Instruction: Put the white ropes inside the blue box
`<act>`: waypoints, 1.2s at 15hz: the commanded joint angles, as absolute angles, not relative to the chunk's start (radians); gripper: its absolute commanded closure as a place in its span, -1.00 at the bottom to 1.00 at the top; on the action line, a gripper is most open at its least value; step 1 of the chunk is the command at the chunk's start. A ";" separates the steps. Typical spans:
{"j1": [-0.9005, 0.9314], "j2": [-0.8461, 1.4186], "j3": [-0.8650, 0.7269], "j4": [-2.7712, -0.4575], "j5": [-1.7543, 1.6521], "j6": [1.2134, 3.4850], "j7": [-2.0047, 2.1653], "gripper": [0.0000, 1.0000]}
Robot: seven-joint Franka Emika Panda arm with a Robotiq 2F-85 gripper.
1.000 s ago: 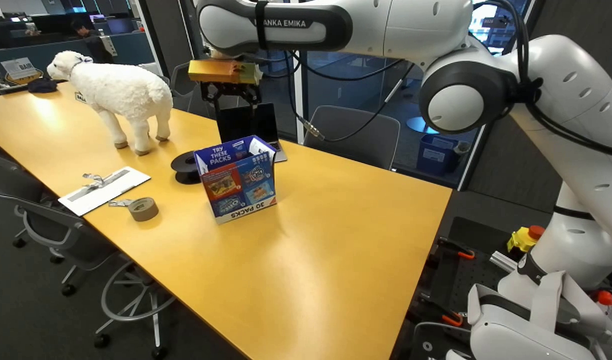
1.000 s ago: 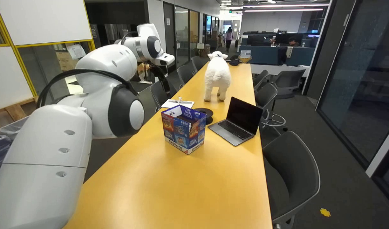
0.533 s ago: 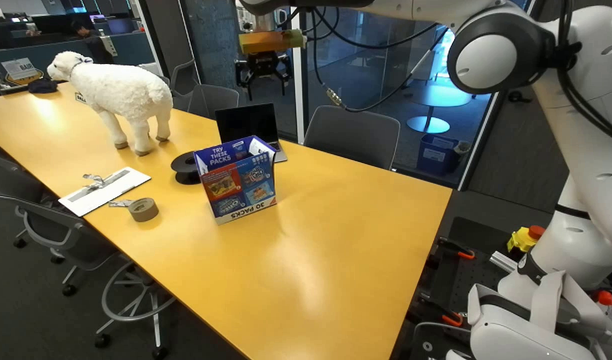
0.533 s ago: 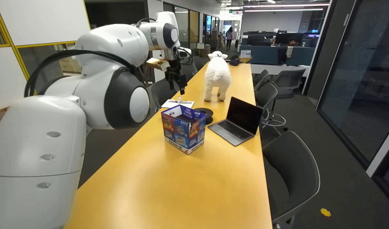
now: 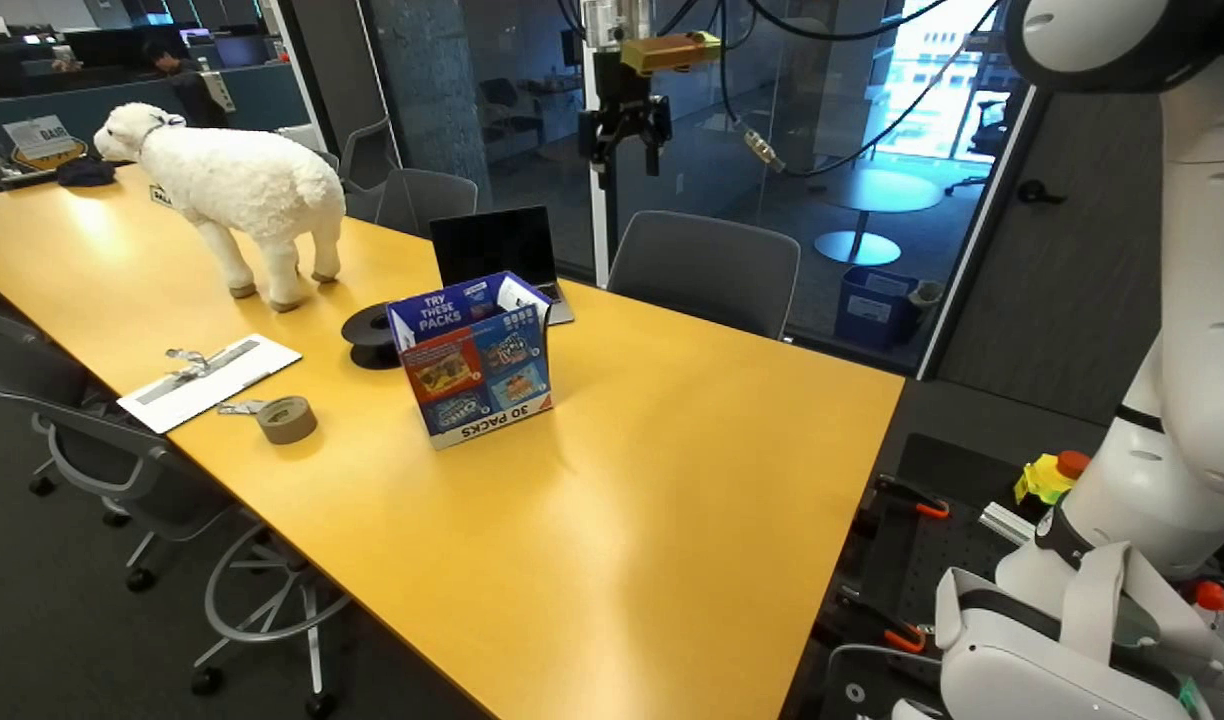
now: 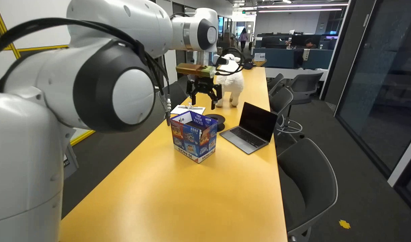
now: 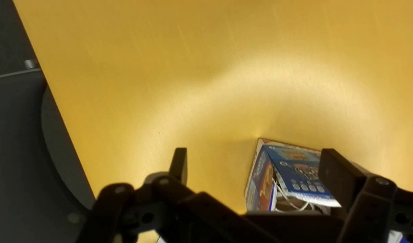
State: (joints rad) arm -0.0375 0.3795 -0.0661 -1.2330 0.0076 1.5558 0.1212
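The blue box (image 5: 477, 375) stands open-topped on the table in both exterior views, printed pictures on its sides. From above, the wrist view shows the box (image 7: 294, 165) with one flap leaning inward. Thin white ropes (image 7: 288, 201) loop inside it, partly covered by that flap and by the gripper's body. High over the table, my gripper (image 5: 628, 170) points down with nothing between its fingers. It hangs well above the box's rim, apart from it (image 6: 203, 102). In the wrist view the gripper (image 7: 253, 157) has its jaws wide apart, one finger overlapping the box's image.
An opened laptop (image 6: 247, 136) and a black round spool (image 6: 220, 126) stand close to the box. Farther along the table (image 5: 622, 480) are a tape roll (image 5: 288, 420), a white clipboard (image 5: 212, 380) and a toy sheep (image 5: 232, 190). Chairs (image 5: 707, 270) line the edges.
The arm has swung and turned, carrying the open gripper rightward in both exterior views; it now looks higher in one of them and nearer the box in the other. Box and table objects have stayed put.
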 commanded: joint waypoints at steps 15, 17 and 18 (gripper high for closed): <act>-0.097 -0.493 -0.162 -2.199 0.069 1.604 -0.524 -1.00; -0.077 -0.600 -0.168 -2.312 0.086 1.590 -0.551 -1.00; -0.068 -0.654 -0.166 -2.371 0.089 1.592 -0.551 -1.00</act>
